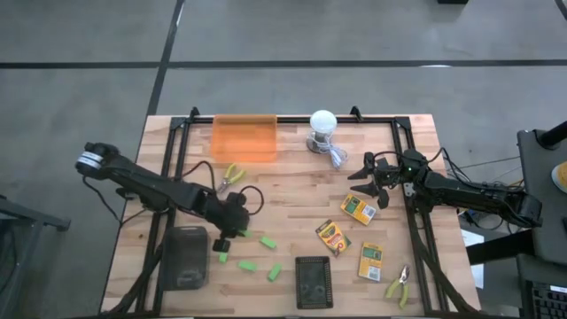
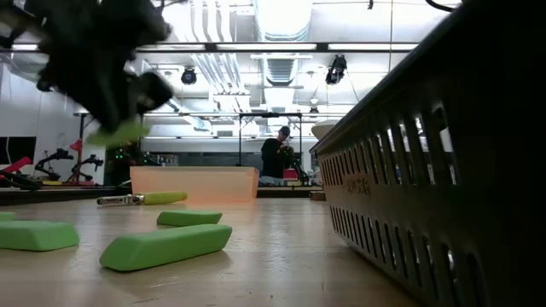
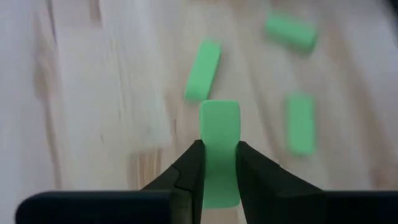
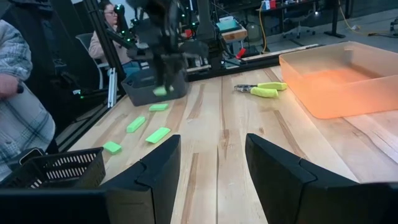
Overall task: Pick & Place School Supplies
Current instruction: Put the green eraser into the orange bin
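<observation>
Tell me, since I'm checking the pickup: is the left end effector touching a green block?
Touching. In the left wrist view the left end effector has its two fingers pressed against both sides of a green block, with no gap showing.

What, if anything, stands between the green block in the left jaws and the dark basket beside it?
Nothing visible does: the left gripper holds the green block above the table, and the dark basket lies right beside it.

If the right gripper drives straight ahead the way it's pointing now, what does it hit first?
Probably nothing soon: the open right gripper looks over bare table. Farther on, the green blocks lie to one side and the orange tray to the other; depth is uncertain.
</observation>
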Controlling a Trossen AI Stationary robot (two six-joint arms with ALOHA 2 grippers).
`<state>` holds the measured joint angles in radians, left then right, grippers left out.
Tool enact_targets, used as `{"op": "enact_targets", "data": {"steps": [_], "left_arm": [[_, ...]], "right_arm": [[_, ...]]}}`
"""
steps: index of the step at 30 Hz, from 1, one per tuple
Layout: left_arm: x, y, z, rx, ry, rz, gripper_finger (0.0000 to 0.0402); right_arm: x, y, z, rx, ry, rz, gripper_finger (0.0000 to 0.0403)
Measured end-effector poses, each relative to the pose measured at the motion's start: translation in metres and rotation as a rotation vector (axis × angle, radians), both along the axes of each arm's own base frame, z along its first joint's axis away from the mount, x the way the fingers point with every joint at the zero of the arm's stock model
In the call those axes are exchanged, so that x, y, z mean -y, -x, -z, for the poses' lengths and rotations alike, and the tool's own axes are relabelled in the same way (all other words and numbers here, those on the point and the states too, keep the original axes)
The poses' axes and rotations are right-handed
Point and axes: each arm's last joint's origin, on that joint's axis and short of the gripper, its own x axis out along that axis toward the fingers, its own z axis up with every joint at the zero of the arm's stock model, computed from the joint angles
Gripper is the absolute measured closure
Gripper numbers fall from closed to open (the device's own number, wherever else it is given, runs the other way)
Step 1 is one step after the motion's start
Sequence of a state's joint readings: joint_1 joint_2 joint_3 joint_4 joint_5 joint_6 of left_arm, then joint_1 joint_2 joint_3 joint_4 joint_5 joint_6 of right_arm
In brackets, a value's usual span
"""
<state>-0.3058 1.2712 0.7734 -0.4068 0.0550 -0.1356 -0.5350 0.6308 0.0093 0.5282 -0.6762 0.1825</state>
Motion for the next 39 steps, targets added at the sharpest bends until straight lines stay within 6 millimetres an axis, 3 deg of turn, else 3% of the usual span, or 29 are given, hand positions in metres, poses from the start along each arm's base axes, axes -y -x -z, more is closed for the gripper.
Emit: {"op": "enact_targets", "data": {"steps": [7,13,39], "left_arm": [[0.004,-0.007,-0.051,0.161,0.088,0.038,0.0326],[0.006,-0.013,-0.079,0.247,0.117,0.05,0.0326],[0.008,-0.02,-0.094,0.377,0.176,0.03,0.0326]], "right_arm": [[0.0,0.0,0.0,0.0,0.0,0.0,0.0225],[0.0,0.0,0.0,0.0,0.0,0.0,0.0225],[0.0,0.0,0.0,0.0,0.0,0.0,0.0225]]}}
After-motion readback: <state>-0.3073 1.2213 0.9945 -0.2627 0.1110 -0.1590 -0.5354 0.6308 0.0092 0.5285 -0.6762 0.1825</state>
